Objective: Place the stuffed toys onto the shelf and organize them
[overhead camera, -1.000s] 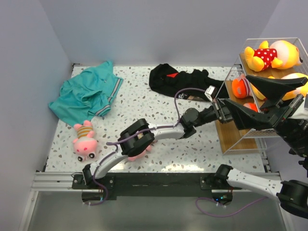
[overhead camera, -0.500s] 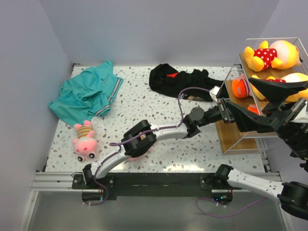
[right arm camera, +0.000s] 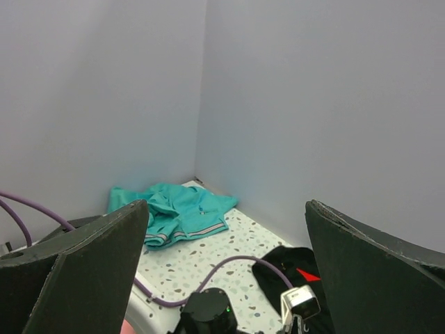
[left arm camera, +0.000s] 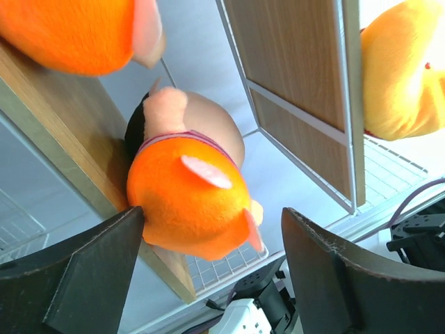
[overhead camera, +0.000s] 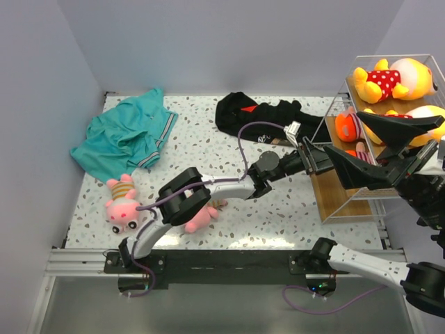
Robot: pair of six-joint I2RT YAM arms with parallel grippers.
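Where a second ago the left arm point(overhead camera: 229, 189) reached deeper toward the shelf point(overhead camera: 338, 198), the top view has it drawn back slightly, baring more of a pink plush point(overhead camera: 201, 217) under its elbow; a bear in a red dotted top point(overhead camera: 386, 80) lies on the top tier. Left wrist: the left gripper point(left arm camera: 214, 229) now stands wide open, its jaws on either side of a doll in an orange top point(left arm camera: 188, 202) that lies unheld on a wooden tier. Right wrist: the right gripper point(right arm camera: 226, 209) gapes wide and empty, facing the teal shirt point(right arm camera: 182, 212)

Left gripper point(left arm camera: 212, 212) now open around doll point(left arm camera: 188, 202)
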